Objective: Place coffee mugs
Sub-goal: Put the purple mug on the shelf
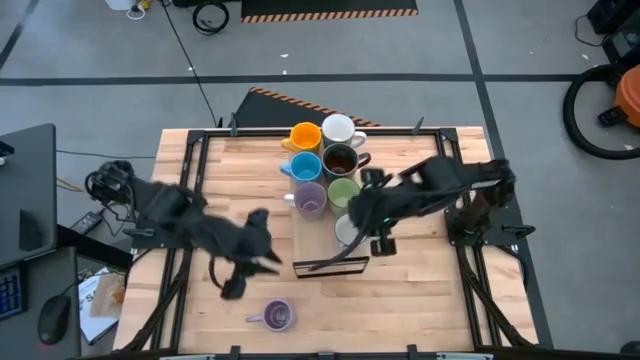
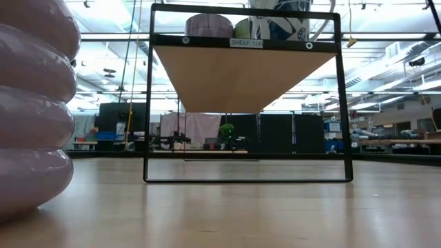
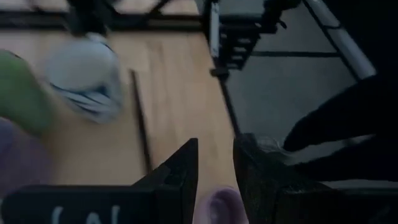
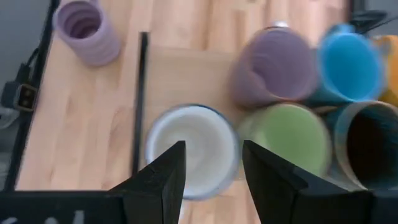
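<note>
The left gripper [image 1: 262,243] is hanging at table centre-left, fingers parted; the right gripper [image 1: 368,222] is reaching leftward, fingers spread.

Overhead looks down; low camera sits level behind lavender mug [image 2: 31,110]

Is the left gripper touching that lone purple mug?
Apart. The high view shows bare table between the left gripper and the purple mug.

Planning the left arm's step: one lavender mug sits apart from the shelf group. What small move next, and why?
Probably ease the left gripper toward the lone lavender mug and straddle it. That mug sits on the table, off the shelf, and the gripper is open nearby. The right gripper hovers over the grey-white mug.
</note>
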